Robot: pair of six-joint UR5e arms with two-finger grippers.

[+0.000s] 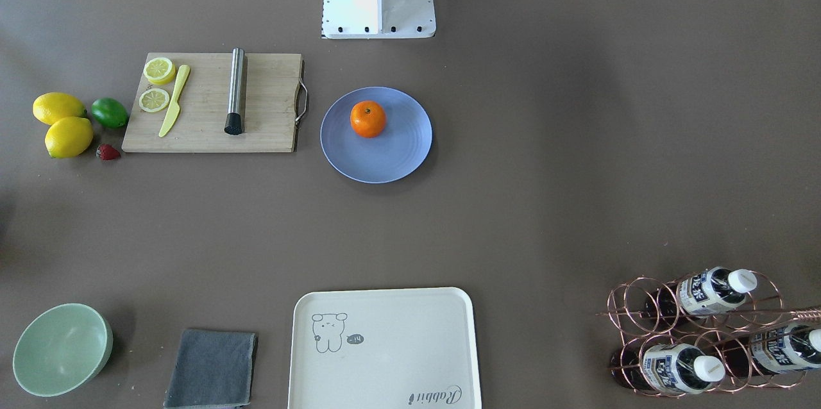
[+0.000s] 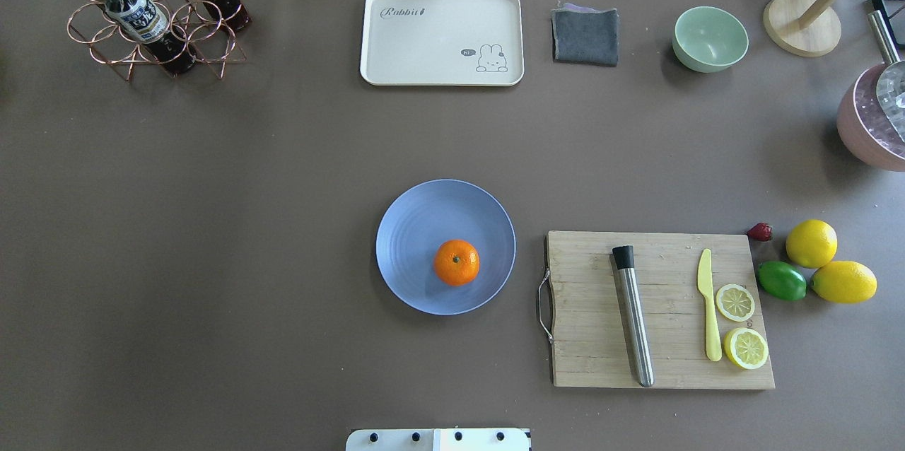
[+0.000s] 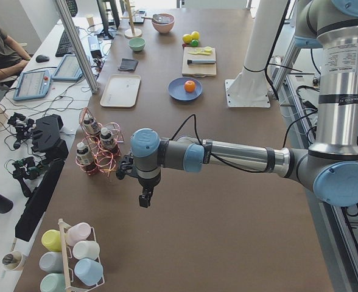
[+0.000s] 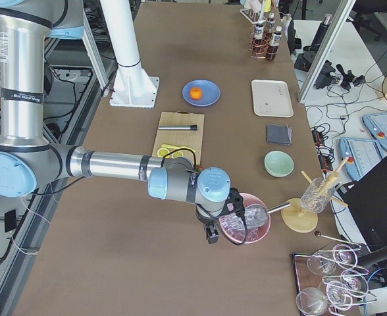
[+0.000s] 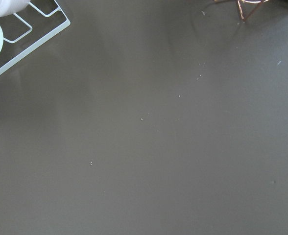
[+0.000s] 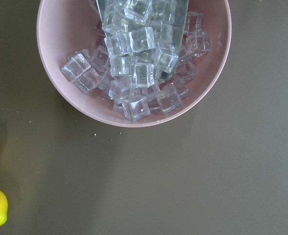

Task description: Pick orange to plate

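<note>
Brown table (image 2: 212, 225), orange (image 2: 456, 262) stem-up on plate (image 2: 417, 225); left hand (image 3: 144, 201), right hand (image 4: 211, 235): openness unclear.

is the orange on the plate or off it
On it. The orange rests inside the rim of the blue plate, a little off centre, with nothing holding it.

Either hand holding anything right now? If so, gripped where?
Nothing visibly held. The orange rests on the plate, far from both arms. The left hand and right hand show only in side views, apparently empty.
</note>
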